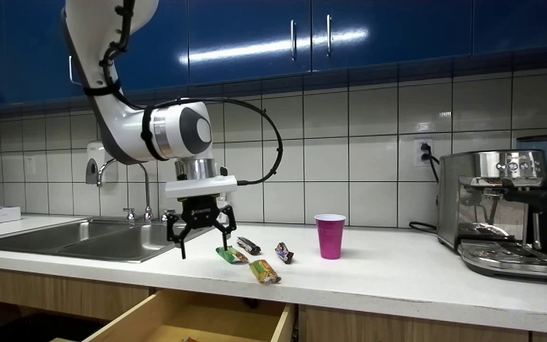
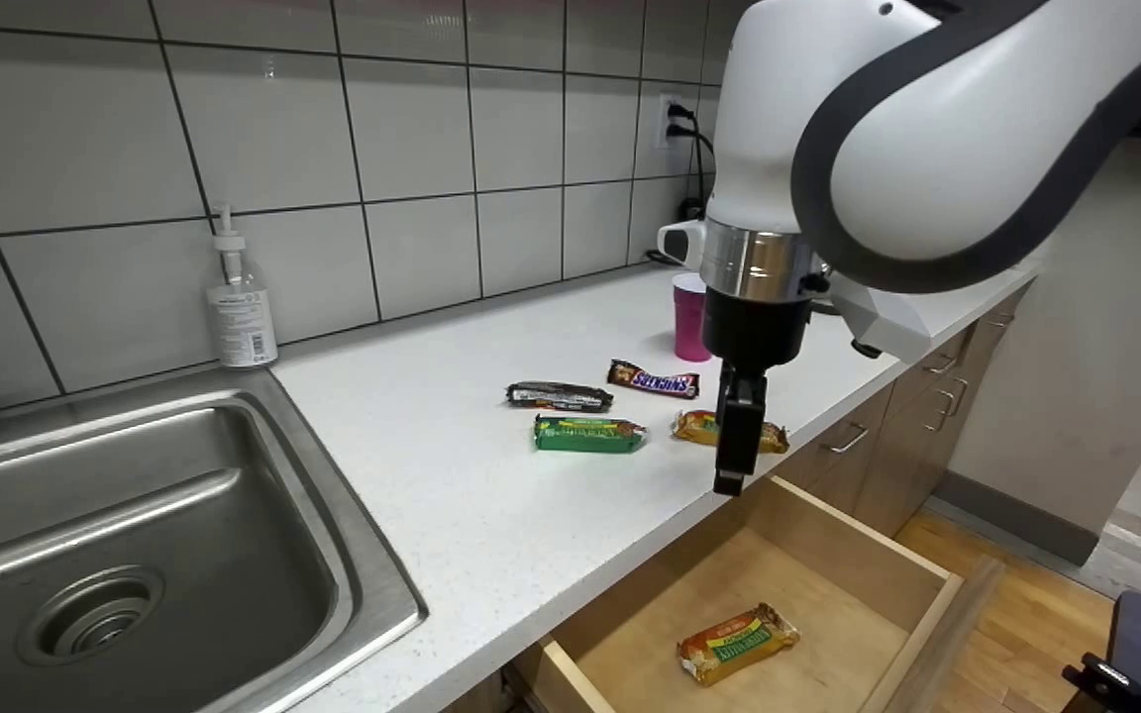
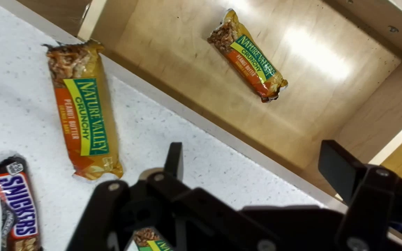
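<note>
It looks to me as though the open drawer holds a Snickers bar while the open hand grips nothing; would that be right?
Not quite: the wrist view shows a Nature Valley peanut butter bar in the open drawer, while the Snickers bar lies on the counter. The hand is indeed open and grips nothing.

The gripper (image 1: pixel 204 252) is black — the counter (image 3: pixel 145 139) white, flecked grey. The peanut butter bar (image 3: pixel 84 111) on it wears gold and orange; the cup (image 1: pixel 331 237), magenta. Another wrapper (image 2: pixel 559 397) looks black — perhaps dark brown.
</note>
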